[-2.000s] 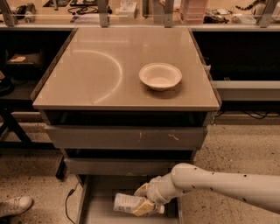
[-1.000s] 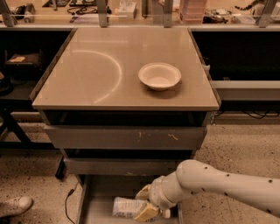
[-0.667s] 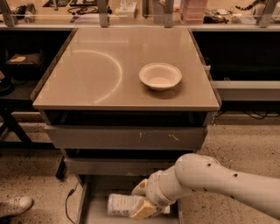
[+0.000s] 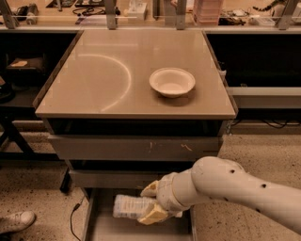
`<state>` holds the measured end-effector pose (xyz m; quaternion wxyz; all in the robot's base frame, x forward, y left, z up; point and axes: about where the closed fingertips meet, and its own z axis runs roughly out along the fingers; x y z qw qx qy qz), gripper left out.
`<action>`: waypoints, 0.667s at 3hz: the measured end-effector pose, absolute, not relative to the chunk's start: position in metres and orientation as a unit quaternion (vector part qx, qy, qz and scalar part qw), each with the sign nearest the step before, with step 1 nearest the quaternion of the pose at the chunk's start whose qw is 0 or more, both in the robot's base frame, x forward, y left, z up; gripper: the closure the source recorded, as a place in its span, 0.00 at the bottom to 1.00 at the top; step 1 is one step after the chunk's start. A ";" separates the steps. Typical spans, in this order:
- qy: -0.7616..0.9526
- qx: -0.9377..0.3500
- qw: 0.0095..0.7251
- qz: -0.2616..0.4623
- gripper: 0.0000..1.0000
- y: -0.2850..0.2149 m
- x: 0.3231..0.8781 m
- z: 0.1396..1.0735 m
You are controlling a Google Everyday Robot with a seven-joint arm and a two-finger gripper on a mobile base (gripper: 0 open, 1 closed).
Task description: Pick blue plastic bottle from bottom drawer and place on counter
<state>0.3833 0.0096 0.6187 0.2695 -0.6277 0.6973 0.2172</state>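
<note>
1. Below the front edge of the counter (image 4: 94, 89), down at floor level: the bottom drawer (image 4: 134, 229), pulled out, a shallow grey tray with thin side walls.
2. Above that drawer, beneath the counter's front middle: the blue plastic bottle (image 4: 124, 206), lying on its side, long axis running left to right, pale label facing up (right end hidden inside the gripper).
3. Clamped on the bottle's right end: the gripper (image 4: 142, 205), one cream finger (image 4: 150, 189) above the bottle and one below, both pressed against it, spread no wider than the bottle.
4. Raised off the drawer floor.
5. Reaching in from the right, lower than the counter: the white arm (image 4: 235, 186), thick and rounded, dotted with small dark marks.
6. On the counter, right of centre: a white round bowl (image 4: 172, 82), upright, well apart from the bottle.
7. Directly under the counter, above the bottom drawer: two closed drawers (image 4: 134, 148) with scratched grey fronts, stacked.
8. Behind the counter: a cluttered workbench (image 4: 141, 14) with metal posts.
9. Left of the counter, on the speckled floor: a white shoe (image 4: 16, 221).
</note>
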 end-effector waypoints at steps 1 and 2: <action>0.681 -0.639 0.310 0.180 1.00 0.012 0.399 0.675; 0.668 -0.649 0.337 0.139 1.00 0.017 0.412 0.727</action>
